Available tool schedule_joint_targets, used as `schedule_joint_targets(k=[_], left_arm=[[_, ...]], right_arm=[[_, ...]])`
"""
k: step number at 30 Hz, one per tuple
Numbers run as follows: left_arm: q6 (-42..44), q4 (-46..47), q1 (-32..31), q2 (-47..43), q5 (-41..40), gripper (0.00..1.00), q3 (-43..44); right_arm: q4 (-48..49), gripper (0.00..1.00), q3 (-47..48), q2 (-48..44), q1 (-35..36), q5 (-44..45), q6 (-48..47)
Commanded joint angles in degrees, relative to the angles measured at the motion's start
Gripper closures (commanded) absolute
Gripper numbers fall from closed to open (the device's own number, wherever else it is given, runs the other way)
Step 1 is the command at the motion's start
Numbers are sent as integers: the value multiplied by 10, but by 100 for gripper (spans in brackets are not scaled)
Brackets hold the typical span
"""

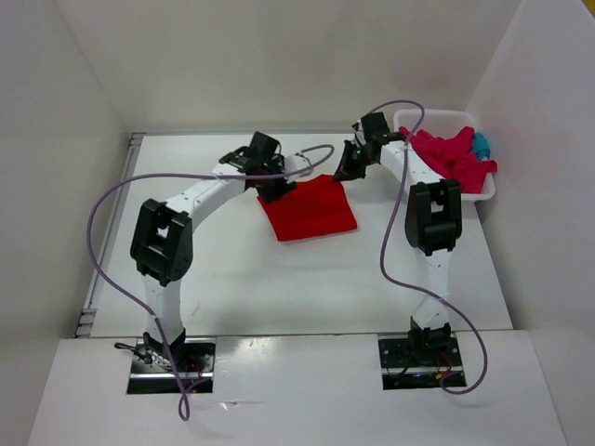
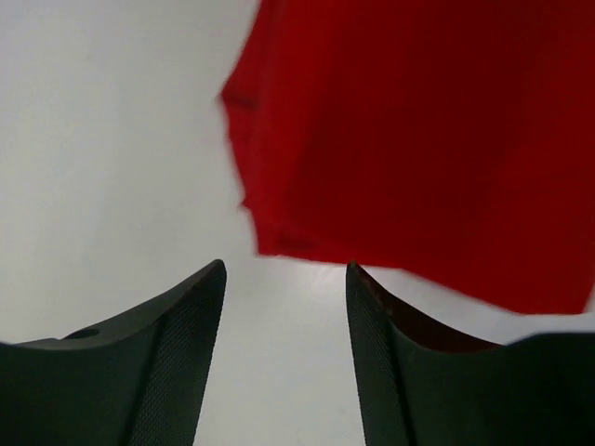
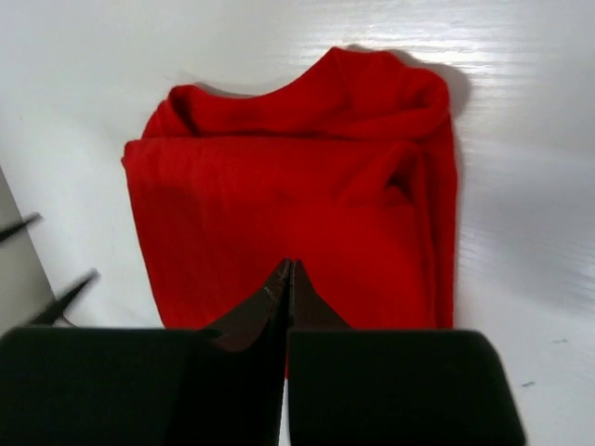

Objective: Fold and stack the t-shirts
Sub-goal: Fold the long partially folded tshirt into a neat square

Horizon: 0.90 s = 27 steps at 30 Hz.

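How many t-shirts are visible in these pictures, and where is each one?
3. The red t-shirt lies folded on the table. The crimson-pink t-shirt and the teal-blue t-shirt are bunched in the white basket. Others may be hidden beneath them.

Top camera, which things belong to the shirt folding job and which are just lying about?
Job:
red shirt
pink shirt
teal shirt

Lying about:
basket, holding the pink and teal shirts
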Motion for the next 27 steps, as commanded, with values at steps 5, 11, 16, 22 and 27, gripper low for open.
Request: schedule_joint_targets(k=[5,11,16,22,27], left_arm=[[-67,40,-35,29,78,36,-41],[-97,58,-35,35,64,36,-35],[-138,36,-35,17,82,30,-41],[-197,23,-35,-34,93,3,-75],[-282,12,7,-46,169,0,-99]], right_arm=[[-8,100,81,84,21,50,-26],[-77,100,271,197,21,99,-26],[-114,100,385,240,26,118,-26],[-128,76,395,162,32,158,-38],[-135,53,297,13,37,198,-60]])
